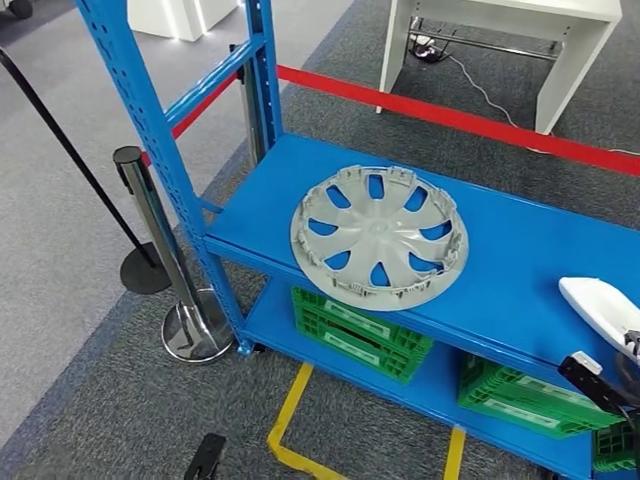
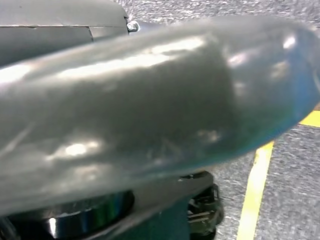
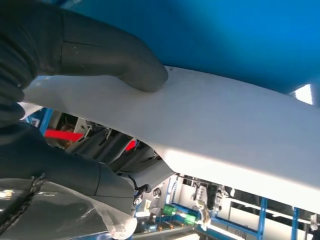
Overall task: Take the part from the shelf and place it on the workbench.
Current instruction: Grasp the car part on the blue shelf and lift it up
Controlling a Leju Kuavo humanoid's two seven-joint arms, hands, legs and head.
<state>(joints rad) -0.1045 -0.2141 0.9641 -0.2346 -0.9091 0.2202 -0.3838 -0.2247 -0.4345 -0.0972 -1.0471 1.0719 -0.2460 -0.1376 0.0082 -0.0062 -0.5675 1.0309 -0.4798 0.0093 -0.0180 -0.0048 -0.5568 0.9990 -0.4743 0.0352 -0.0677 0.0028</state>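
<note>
A grey hubcap [image 1: 380, 238] lies flat on the blue shelf [image 1: 521, 270]. At the right edge the right hand [image 1: 623, 362] holds a white part [image 1: 600, 309] over it. Green crates [image 1: 355, 330] sit on the tier below

- The white part [image 1: 604, 312] runs off the head view's edge at three o'clock, so its full shape cannot be told.
- The right hand [image 1: 604, 385] is cut by the same edge; its fingers are mostly out of frame there.
- In the left wrist view, a blurred grey rounded surface [image 2: 151, 110] covers most of what lies behind it.
- The green crates [image 1: 362, 335] are partly hidden under the shelf [image 1: 521, 270] board.
</note>
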